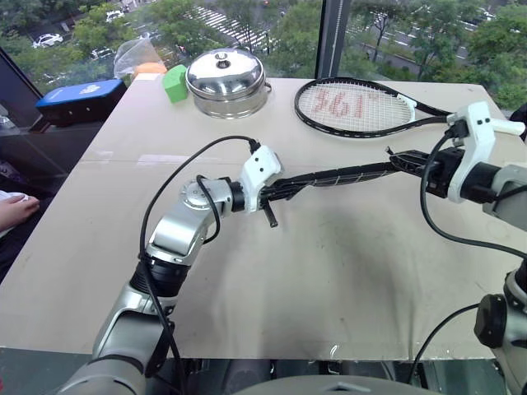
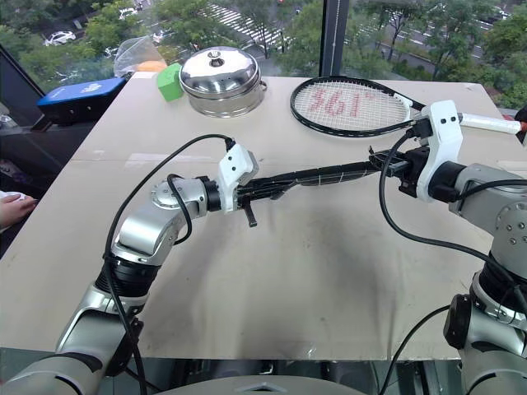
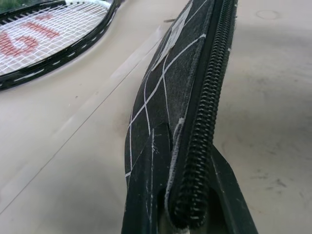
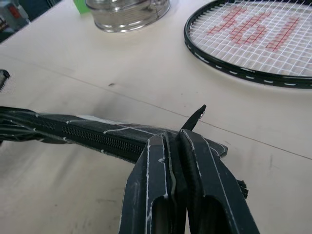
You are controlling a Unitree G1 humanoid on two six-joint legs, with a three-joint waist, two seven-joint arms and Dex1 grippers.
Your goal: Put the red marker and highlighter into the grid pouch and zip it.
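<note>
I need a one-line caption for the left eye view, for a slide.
Both hands, left and right, hold the grid pouch stretched above the table.

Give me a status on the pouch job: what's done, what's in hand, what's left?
Done, apparently: the zipper teeth look closed along the visible stretch of the grid pouch, and no marker or highlighter lies on the table; whether they are inside cannot be seen. In hand: left gripper and right gripper each clamp one end, holding the pouch stretched above the table. Left: possibly just setting it down and releasing.
</note>
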